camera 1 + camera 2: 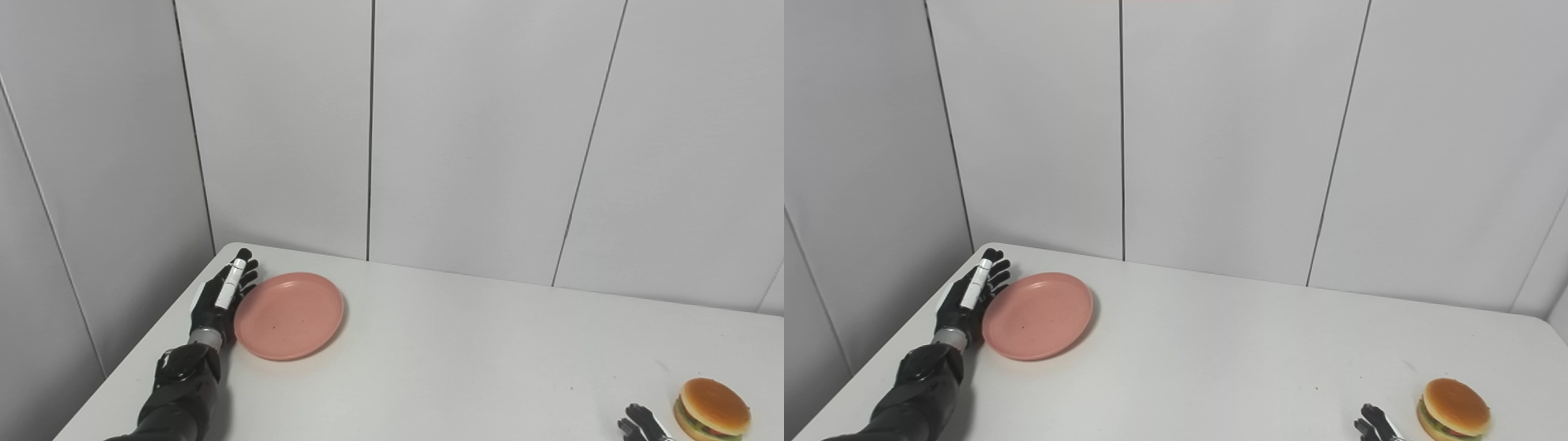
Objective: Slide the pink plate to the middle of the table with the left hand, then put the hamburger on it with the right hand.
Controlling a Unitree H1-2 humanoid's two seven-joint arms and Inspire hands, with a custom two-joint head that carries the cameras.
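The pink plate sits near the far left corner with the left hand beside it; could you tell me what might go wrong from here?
1. The left hand lies along the outer rim of the pink plate; a push off centre could spin the plate rather than slide it.
2. The plate is shallow, so the fingers might ride up over its rim.
3. The hamburger sits near the table's front right corner, with the right hand barely in view; a clumsy reach could nudge it off.
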